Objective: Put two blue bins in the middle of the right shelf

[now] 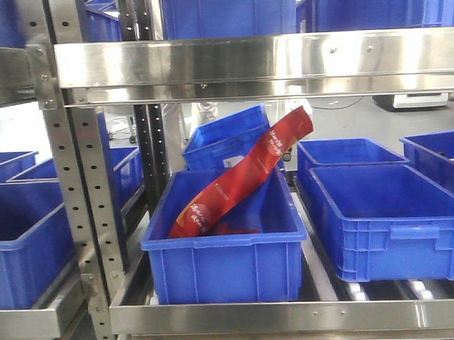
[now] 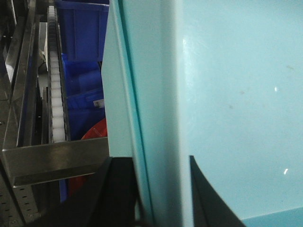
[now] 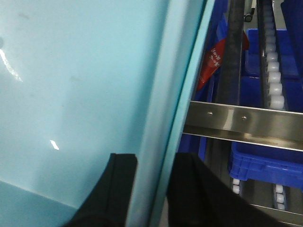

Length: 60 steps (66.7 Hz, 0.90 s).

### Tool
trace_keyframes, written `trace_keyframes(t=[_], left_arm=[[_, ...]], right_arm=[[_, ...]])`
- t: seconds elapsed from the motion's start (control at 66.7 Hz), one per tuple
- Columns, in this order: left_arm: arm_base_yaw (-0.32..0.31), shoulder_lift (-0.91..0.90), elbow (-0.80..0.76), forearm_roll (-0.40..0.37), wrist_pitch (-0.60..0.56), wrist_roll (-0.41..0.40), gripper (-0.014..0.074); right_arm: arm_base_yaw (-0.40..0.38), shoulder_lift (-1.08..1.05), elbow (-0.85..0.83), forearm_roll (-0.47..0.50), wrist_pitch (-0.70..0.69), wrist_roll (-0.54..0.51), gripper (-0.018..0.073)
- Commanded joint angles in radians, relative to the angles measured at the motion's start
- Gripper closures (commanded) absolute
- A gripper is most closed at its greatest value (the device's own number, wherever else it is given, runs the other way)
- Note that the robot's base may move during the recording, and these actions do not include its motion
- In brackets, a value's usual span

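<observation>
A pale light-blue bin fills both wrist views, seen from inside: smooth wall. My left gripper is shut on its rim, one black finger outside and the other inside. On the opposite rim my right gripper is shut the same way. A thin seam runs along each gripped rim; I cannot tell whether two bins are nested. The right shelf's steel front rail lies just beyond the bin. The front view shows the rack tier but neither the pale bin nor the grippers.
Dark blue bins crowd the tier: one in front holding a red bag, one behind it, two at the right. White roller tracks run along the shelf. A perforated upright stands at the left.
</observation>
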Motion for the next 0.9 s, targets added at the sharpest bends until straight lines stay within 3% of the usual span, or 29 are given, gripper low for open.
trace_keyframes(t=[0.0,0.885], left_arm=[[-0.002,-0.015,-0.018,-0.028,-0.140,-0.007,0.0708],[-0.002,-0.015,-0.018,-0.028,-0.140,-0.007,0.0708]], right_arm=[[0.000,-0.020,-0.010,0.014,-0.048,-0.027,0.0713],[0.000,-0.020,-0.010,0.014,-0.048,-0.027,0.0713]])
